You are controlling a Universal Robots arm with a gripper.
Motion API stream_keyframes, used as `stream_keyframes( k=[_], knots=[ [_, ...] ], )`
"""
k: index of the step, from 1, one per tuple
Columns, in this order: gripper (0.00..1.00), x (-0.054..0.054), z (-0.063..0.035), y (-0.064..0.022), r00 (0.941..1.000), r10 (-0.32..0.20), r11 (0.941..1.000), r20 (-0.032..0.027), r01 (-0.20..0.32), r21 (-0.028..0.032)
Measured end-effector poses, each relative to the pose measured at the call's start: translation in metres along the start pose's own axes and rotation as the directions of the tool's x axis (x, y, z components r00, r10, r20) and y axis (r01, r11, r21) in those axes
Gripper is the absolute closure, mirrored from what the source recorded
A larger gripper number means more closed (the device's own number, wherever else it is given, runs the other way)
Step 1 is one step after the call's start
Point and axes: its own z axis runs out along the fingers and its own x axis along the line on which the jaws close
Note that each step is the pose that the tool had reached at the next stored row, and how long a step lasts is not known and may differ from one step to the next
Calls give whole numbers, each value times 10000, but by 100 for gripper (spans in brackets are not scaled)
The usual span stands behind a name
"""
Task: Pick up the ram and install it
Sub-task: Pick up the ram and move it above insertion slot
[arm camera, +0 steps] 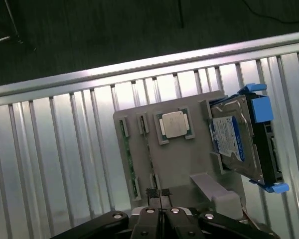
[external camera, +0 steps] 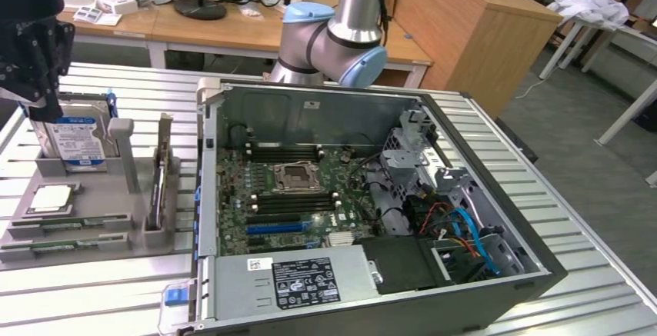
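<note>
Ram, a long flat green circuit-board stick (external camera: 72, 221), lay not yet picked up in a grey plastic holder (external camera: 98, 197) beside the open dark computer case (external camera: 534, 271), while the black gripper (external camera: 46, 111) hovered above the holder, jaws pressed together, empty.

Table (external camera: 92, 297) of bright ribbed metal — holder (external camera: 113, 190) matt plastic, processor chip (arm camera: 172, 123) glossy metal

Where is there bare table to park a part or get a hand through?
Bare table: the strip between the grey holder and the table edge nearest the camera; the band on the exterior view's right of the computer case. Crowded: the holder, hard drive upright in it, the gripper above.
</note>
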Motion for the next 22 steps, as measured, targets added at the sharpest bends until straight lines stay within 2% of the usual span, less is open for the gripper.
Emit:
stream_keyframes(
  k=[3, 15, 22],
  knots=[
    [89, 0, 1, 0, 9991, -422, 9991, -18, 422, 6],
    [89, 0, 1, 0, 9976, -697, 9976, -30, 697, 10],
    [89, 0, 2, 0, 9916, -1290, 9916, -56, 1290, 17]
  ],
)
